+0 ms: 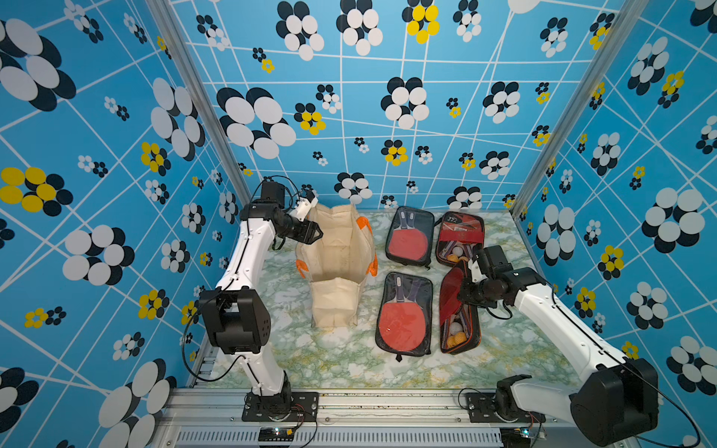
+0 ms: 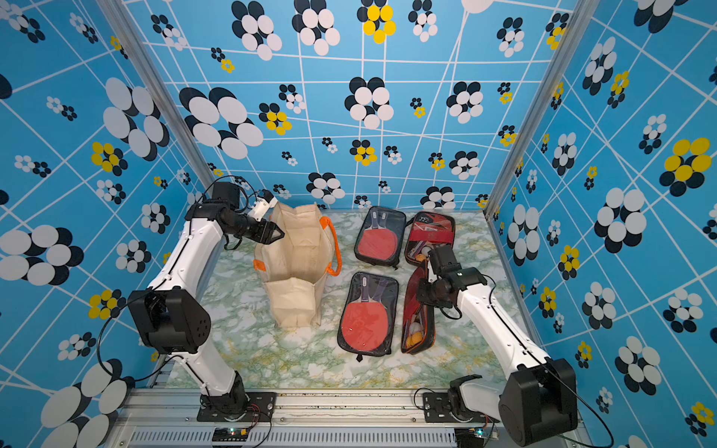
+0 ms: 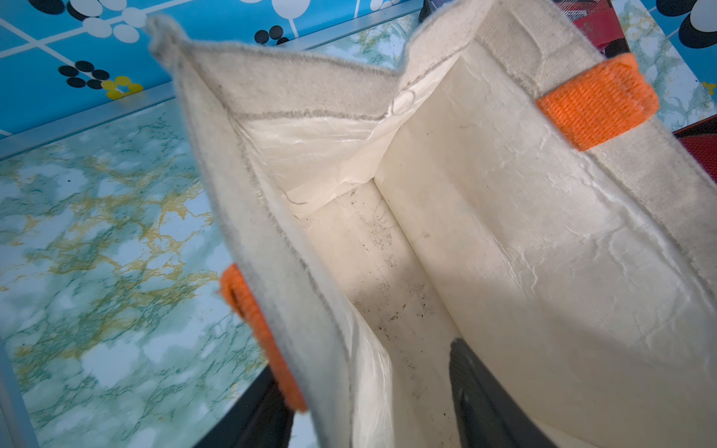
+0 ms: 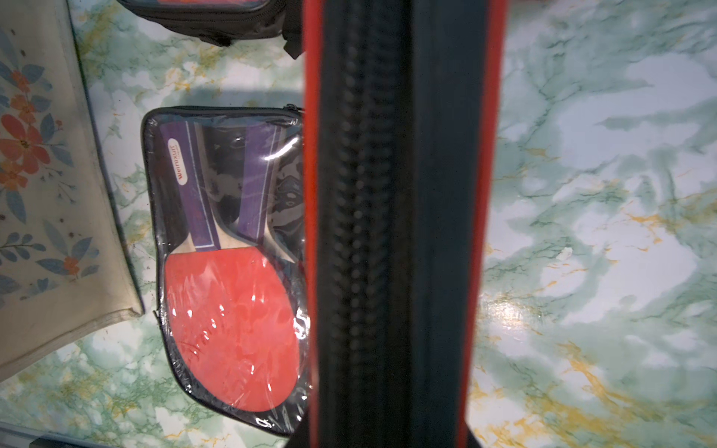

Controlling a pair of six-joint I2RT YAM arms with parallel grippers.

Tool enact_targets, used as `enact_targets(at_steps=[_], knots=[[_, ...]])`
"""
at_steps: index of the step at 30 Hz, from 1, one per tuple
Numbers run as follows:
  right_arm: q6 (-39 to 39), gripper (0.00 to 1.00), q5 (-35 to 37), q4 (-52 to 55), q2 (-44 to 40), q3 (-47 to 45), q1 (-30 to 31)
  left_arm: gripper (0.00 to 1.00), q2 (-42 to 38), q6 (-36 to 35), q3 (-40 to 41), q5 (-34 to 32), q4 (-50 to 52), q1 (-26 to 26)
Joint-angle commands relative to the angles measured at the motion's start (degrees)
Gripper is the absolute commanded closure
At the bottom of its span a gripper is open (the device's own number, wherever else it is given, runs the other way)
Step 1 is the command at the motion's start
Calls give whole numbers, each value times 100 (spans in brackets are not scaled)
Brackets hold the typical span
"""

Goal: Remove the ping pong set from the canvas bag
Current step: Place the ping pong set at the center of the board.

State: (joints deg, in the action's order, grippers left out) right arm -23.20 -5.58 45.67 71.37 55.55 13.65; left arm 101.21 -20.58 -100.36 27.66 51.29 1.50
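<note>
**Right gripper holds a paddle case on edge; bag looks empty**

The right gripper (image 1: 463, 290) is clamped on a red-and-black zipped fabric paddle case (image 1: 450, 298), lower right of centre in both top views. The case stands on its long edge, tilted. Its lower end reaches the green-and-white marbled tabletop (image 1: 310, 364), though I cannot tell whether it bears on it. In the right wrist view the case's black zip edge runs down the middle of the frame.

Just left of it a black clear-fronted case with red paddles (image 1: 403, 314) lies flat. Above these, toward the upper right of the table, lie a second clear-fronted case (image 1: 409, 236) and a second red-and-black case (image 1: 459, 236).

The tall cream canvas bag with orange handles (image 1: 333, 306) stands upright left of centre, apart from the held case. The left gripper (image 1: 316, 232) sits at the bag's upper-left rim with its jaws apart. In the left wrist view its fingers (image 3: 485, 407) straddle the bag wall without pinching it. Only bare, speckled lining shows inside the bag.

The step in hand looks like setting down the removed set, with removal all but done. The next move calls for tipping the case flat onto the free strip at the right, clear of its neighbour, before opening. The left gripper should draw off the rim without catching a handle.
</note>
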Motion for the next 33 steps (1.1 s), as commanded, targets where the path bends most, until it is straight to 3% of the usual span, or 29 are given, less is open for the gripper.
enact_targets(at_steps=[1, 17, 21, 28, 30, 33], knots=[[-121, 98, -333, -627, -257, -147, -170, 36, -304, 28, 23, 38, 80, 3], [-110, 78, -619, -788, -135, -659, -1139, 36, -546, 326, -56, 266, -9, 147], [-123, 72, -636, -803, -45, -642, -1249, 36, -574, 391, -37, 286, -41, 253], [-135, 71, -663, -798, 146, -615, -1305, 36, -647, 501, -36, 498, -25, 453], [-133, 62, -659, -779, 233, -607, -1306, 36, -568, 350, -80, 622, 207, 432], [-145, 61, -655, -770, 353, -613, -1312, 37, -410, 221, -152, 436, 464, 402]])
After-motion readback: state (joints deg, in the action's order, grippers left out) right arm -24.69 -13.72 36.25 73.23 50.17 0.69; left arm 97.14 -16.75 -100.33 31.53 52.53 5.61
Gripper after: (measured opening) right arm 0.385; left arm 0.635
